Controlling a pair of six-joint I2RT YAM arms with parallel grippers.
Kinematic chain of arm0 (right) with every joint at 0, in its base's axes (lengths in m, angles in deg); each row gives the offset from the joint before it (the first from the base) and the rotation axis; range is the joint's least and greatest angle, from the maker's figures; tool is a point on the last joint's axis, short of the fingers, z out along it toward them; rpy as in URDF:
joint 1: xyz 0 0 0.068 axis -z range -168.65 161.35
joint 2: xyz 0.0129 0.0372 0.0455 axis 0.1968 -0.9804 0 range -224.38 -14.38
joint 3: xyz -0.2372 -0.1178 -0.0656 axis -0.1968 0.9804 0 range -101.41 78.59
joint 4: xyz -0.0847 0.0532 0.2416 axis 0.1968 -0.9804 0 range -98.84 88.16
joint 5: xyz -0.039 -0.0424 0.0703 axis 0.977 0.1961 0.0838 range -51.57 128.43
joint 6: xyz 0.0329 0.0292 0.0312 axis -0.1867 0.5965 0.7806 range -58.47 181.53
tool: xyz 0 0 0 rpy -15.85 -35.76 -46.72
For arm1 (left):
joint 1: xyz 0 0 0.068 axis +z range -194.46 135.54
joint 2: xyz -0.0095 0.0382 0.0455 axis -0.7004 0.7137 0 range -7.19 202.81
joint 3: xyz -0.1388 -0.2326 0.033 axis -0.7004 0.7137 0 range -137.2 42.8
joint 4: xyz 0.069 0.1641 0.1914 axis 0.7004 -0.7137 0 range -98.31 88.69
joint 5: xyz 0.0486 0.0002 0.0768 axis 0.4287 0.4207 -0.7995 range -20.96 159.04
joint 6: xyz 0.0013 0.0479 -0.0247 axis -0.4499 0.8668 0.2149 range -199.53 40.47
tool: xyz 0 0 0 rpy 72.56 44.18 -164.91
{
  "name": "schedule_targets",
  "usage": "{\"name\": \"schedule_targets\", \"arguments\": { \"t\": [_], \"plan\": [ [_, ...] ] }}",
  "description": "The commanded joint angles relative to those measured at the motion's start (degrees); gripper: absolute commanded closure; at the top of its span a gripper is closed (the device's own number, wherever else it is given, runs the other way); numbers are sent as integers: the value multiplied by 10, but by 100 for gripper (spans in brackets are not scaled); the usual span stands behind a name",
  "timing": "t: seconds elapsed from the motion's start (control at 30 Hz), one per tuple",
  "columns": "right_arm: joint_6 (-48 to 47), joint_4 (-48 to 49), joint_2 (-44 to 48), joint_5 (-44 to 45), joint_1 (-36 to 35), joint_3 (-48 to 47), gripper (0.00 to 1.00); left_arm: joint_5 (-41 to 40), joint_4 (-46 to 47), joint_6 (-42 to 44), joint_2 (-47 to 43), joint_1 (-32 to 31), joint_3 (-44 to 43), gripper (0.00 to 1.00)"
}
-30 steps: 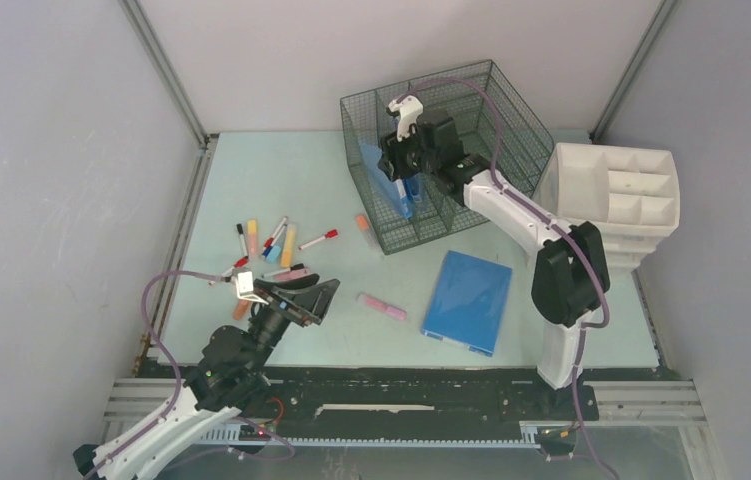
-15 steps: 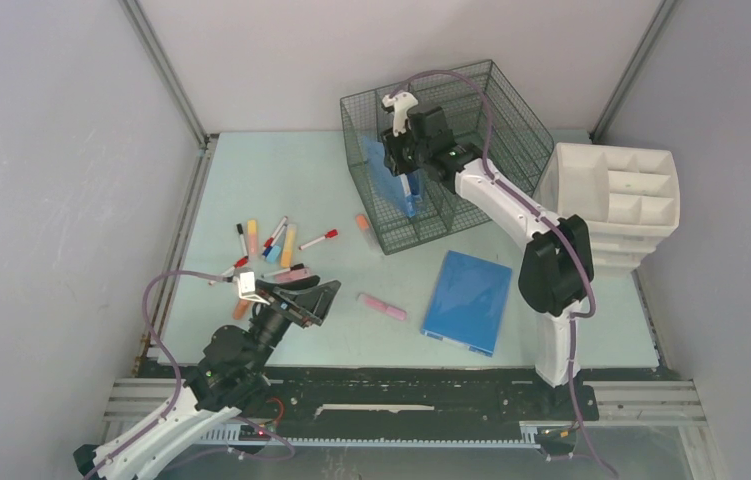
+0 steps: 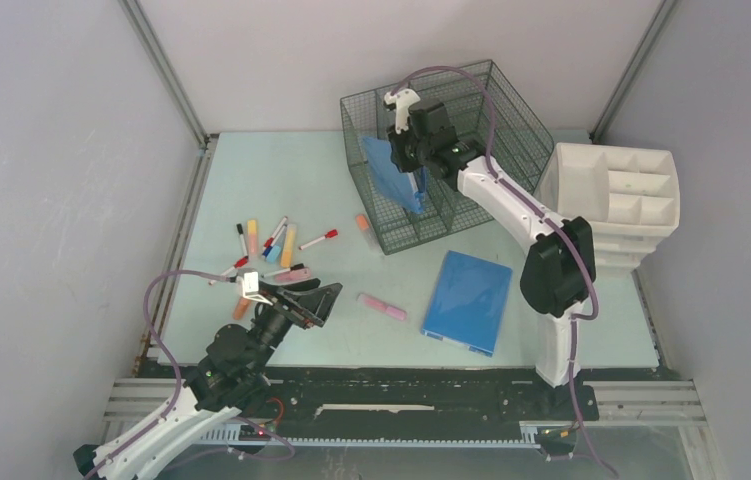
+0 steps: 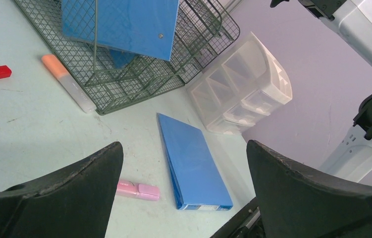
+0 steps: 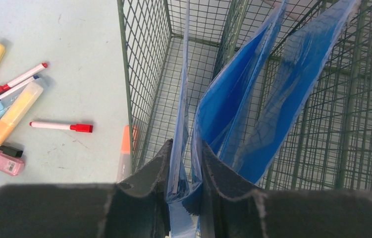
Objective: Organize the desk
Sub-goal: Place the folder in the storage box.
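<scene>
On the pale green desk (image 3: 281, 170) stands a green wire basket (image 3: 511, 110). My right gripper (image 3: 413, 160) hangs over its left compartment, shut on the top edge of a blue folder (image 5: 223, 109) that leans tilted inside the basket (image 5: 322, 124); the fingers (image 5: 149, 173) pinch the plastic sheets. A second blue folder (image 3: 468, 300) lies flat on the desk in front of the basket. My left gripper (image 3: 316, 298) hovers well above the desk at the near left, open, with nothing between its fingers. In the left wrist view the flat folder (image 4: 193, 166) lies ahead of that gripper (image 4: 184, 148).
Several markers and highlighters (image 3: 271, 240) lie scattered at the left. An orange highlighter (image 3: 362, 225) rests against the basket's front left corner. A pink highlighter (image 3: 382, 306) lies beside the flat folder. A white drawer organizer (image 3: 621, 195) stands at the right.
My right gripper has closed onto the folder in the basket, and the folder's lower end has shifted a little to the right. The left arm has stayed still.
</scene>
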Motion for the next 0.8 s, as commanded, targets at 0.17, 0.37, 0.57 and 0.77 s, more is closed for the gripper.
{"name": "schedule_targets", "arguments": {
  "t": [0.17,0.37,0.57,0.77],
  "plan": [
    [-8,16,107,-24,-19,-23,100,5,-1,5,-73,-2,-3,0],
    [-2,3,142,-37,-19,-24,100,6,0,5,-74,-2,-4,0],
    [7,2,190,-52,-17,-28,100,6,0,5,-74,-2,-6,0],
    [24,-2,222,-69,-13,-33,100,7,0,3,-73,-2,-5,0]
  ]
}}
